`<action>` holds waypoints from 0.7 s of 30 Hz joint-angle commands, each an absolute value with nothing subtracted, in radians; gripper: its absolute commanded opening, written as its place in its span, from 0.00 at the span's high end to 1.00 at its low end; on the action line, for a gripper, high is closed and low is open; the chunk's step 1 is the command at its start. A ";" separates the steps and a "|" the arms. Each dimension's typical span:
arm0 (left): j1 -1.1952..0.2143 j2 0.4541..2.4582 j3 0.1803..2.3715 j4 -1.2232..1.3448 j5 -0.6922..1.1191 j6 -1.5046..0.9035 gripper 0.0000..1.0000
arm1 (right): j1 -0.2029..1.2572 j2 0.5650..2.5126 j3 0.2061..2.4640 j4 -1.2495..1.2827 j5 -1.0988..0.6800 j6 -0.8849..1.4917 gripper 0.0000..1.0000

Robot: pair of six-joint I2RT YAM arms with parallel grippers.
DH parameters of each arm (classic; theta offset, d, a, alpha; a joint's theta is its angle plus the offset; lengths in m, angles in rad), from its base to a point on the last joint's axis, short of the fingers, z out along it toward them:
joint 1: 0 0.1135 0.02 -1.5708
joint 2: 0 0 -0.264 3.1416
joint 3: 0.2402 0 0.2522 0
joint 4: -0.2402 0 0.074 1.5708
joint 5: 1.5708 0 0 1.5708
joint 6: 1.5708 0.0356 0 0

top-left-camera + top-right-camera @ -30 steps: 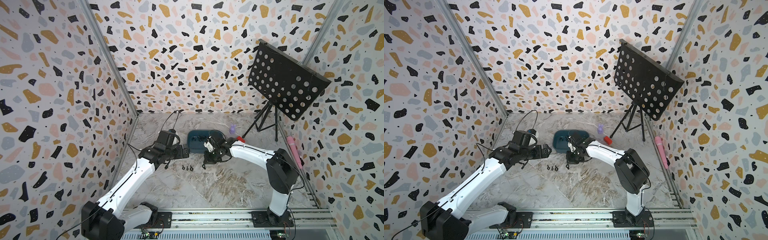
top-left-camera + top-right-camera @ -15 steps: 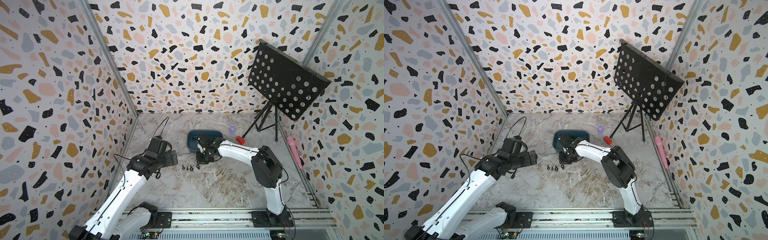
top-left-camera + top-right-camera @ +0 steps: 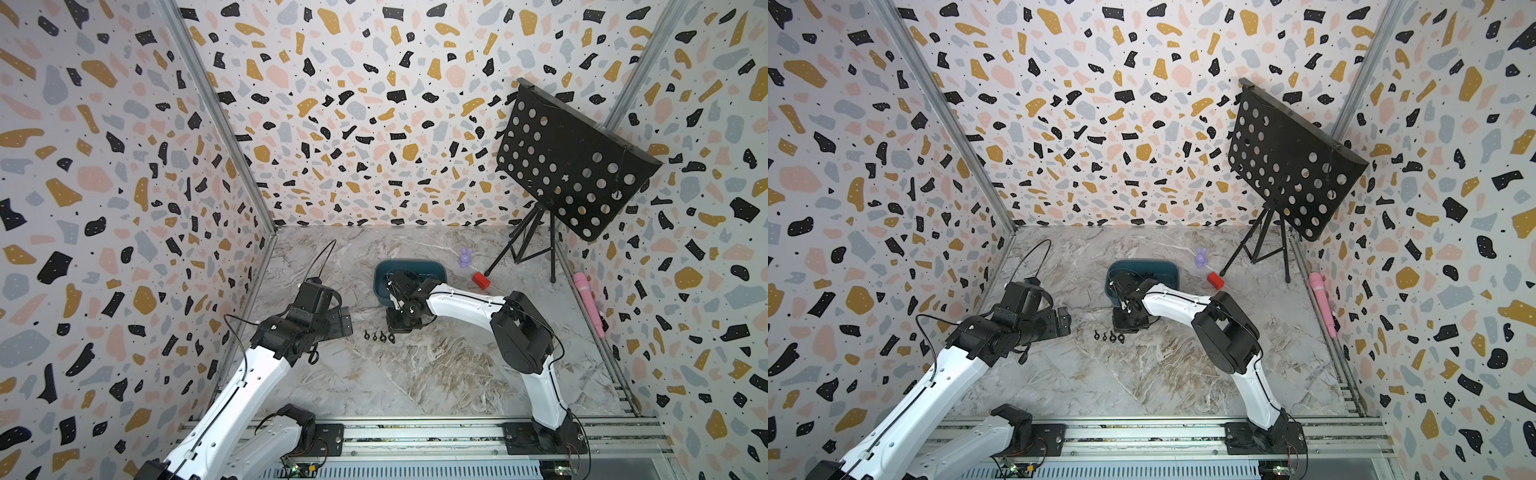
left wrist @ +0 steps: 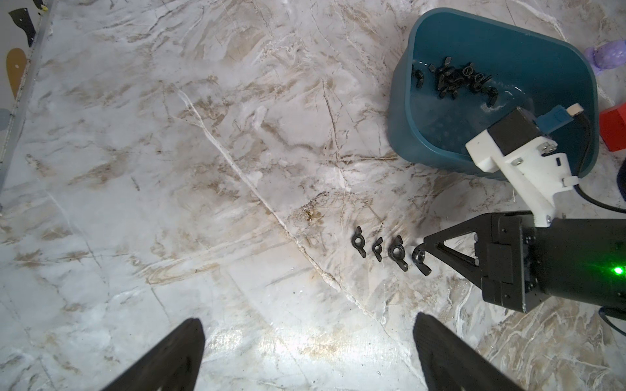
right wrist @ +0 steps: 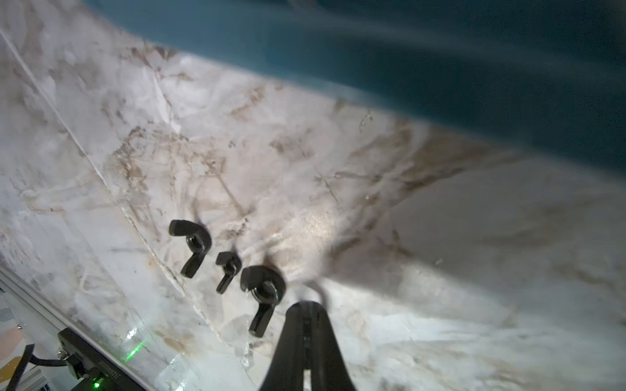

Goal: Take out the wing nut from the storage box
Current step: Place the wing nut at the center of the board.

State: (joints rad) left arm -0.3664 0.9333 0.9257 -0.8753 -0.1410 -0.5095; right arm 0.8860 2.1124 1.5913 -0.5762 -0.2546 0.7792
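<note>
The teal-blue storage box (image 3: 409, 266) (image 3: 1142, 264) (image 4: 396, 128) stands mid-table, with several black wing nuts (image 4: 450, 79) loose inside. Three wing nuts lie in a row in front of it (image 3: 375, 336) (image 3: 1105, 336) (image 4: 377, 248) (image 5: 227, 267). A fourth wing nut (image 4: 421, 259) (image 3: 392, 338) rests at the row's right end. My right gripper (image 4: 423, 242) (image 5: 306, 304) (image 3: 395, 330) points down at it, fingers together on one of its wings. My left gripper (image 4: 308, 320) (image 3: 345, 322) (image 3: 1064, 320) hovers open left of the row, holding nothing.
A red block (image 3: 481, 280) and a small purple figure (image 3: 465, 257) sit right of the box. A black perforated music stand (image 3: 569, 166) occupies the back right corner. A pink wand (image 3: 588, 299) lies along the right wall. The box wall (image 5: 440, 67) is close behind my right gripper.
My right gripper has moved left and down from in front of the box to the row's right end. The left arm has drawn back toward the left wall.
</note>
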 commanded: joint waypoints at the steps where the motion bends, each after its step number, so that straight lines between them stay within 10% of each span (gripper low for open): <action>1: -0.362 0.924 0.917 -0.880 -0.151 -0.503 0.00 | 0.890 2.104 1.627 -0.612 -0.245 0.788 0.85; 21: -0.363 1.112 1.024 -0.725 0.029 -0.463 0.10 | 0.749 1.729 1.476 -0.566 -0.158 0.629 0.25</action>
State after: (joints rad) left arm -0.3664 1.0763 0.9775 -0.7994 -0.0319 -0.4820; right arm 0.7799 1.7885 1.5173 -0.5549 -0.1921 0.6769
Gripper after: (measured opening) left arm 0.897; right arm 0.735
